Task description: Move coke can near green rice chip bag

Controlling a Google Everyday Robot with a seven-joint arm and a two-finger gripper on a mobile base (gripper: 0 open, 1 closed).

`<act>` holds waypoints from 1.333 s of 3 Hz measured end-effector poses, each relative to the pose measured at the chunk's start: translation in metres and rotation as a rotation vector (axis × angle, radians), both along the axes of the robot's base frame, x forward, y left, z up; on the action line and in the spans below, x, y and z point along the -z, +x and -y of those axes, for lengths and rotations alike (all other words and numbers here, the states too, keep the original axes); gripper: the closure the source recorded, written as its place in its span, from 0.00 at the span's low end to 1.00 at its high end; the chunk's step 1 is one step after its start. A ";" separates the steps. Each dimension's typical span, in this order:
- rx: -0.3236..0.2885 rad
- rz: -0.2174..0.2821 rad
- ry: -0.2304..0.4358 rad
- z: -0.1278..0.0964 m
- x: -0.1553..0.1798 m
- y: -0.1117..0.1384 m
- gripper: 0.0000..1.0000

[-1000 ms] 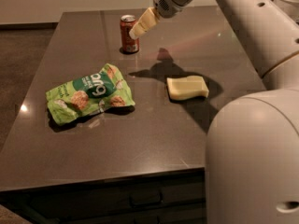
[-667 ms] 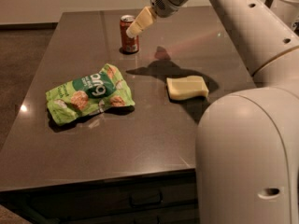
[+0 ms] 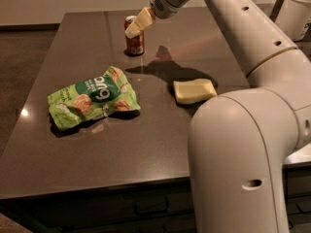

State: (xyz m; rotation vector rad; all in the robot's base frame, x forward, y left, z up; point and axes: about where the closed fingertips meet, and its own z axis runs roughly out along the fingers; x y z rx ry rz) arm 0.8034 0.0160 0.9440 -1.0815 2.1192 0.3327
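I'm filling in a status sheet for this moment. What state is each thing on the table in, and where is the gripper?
Coke can: upright, far side of the table, apart from the bag.
Chip bag: lying flat, crumpled, towards the left.
Yellow block: lying flat, right of the bag.
Gripper: at the can's top; whether it is touching is unclear.

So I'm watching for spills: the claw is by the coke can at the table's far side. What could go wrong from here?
1. The claw overlaps the top of the upright coke can; contact that high could tip it.
2. The can stands near the far edge of the table, so a push away might send it off.
3. The green rice chip bag is crumpled; set on its edge, the can might topple.
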 end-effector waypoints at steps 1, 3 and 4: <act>0.037 0.005 0.002 -0.010 0.005 0.009 0.00; 0.059 0.017 0.039 -0.036 0.020 0.020 0.00; 0.046 0.012 0.055 -0.048 0.026 0.021 0.00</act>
